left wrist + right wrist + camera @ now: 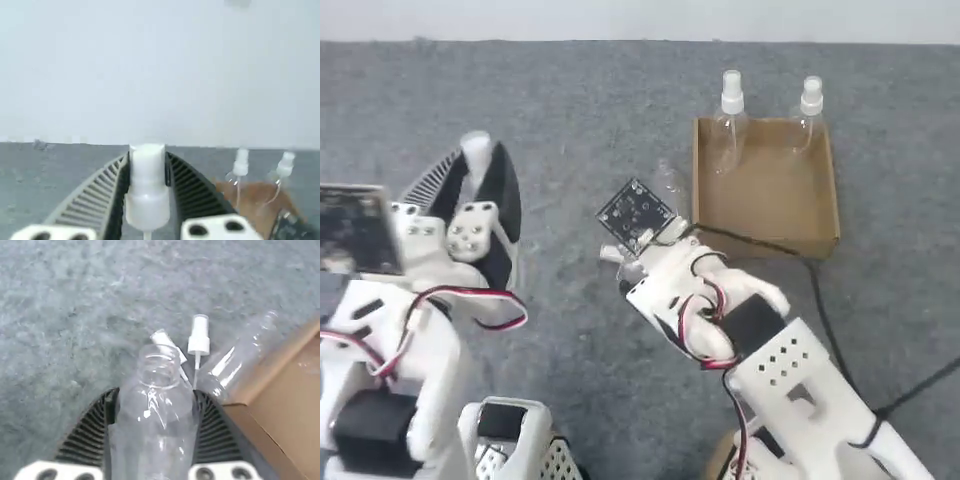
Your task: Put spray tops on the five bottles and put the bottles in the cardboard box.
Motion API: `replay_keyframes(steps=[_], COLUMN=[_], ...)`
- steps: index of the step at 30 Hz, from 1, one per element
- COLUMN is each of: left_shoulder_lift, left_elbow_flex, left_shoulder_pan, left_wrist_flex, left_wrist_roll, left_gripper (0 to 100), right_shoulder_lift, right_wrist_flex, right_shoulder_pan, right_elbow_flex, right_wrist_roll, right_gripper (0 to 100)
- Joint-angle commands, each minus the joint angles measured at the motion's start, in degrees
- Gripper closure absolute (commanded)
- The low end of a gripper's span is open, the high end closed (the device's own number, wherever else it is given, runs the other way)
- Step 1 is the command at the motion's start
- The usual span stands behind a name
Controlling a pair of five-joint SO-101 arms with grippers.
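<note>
My left gripper (147, 157) is shut on a white spray top (146, 190), held upright above the grey carpet; in the high view the left gripper (478, 160) is at the left with the spray top (475, 150) between its fingers. My right gripper (156, 394) is shut on a clear bottle (155, 415) with no top and its open neck pointing away. Two loose spray tops (198, 340) (165, 342) lie on the carpet just beyond it. Another uncapped bottle (240, 355) (667, 180) lies against the cardboard box (765, 235). Two capped bottles (730, 110) (810, 105) stand inside the box at its far wall.
The right arm's black cable (820, 290) runs past the box's near edge. Grey carpet (570, 110) lies open between the two arms and behind them. A pale wall (160, 70) stands beyond the carpet.
</note>
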Motion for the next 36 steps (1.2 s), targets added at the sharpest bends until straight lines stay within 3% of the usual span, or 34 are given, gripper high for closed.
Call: replay_keyframes(steps=[1,5,15,22,27,36], left_shoulder_lift=[-0.70,-0.70,-0.70,-0.35,-0.35,-0.79], left_elbow_flex=[-2.68,-2.59,4.53,10.42,12.70,16.57], left_shoulder_pan=[-0.09,-0.09,-1.93,-1.23,2.29,2.64], left_wrist_flex=[-4.40,-6.77,-16.35,-21.19,-22.59,-22.42], left_wrist_roll=[10.99,16.70,17.32,22.59,22.68,22.59], left_gripper=[99,99,99,99,99,99], right_shoulder_lift=[-2.59,-2.68,-8.31,-19.47,-19.30,-19.21], right_wrist_flex=[-5.76,-8.31,-26.51,-24.04,-23.25,-23.25], right_shoulder_pan=[-2.07,-4.18,-7.08,-7.08,-7.08,-6.64], right_elbow_flex=[2.11,3.08,14.15,18.99,19.34,19.43], right_wrist_roll=[-0.26,-0.18,-0.26,-0.62,-0.70,-2.11], right_gripper=[97.6,97.9,99.3,99.3,99.3,99.3])
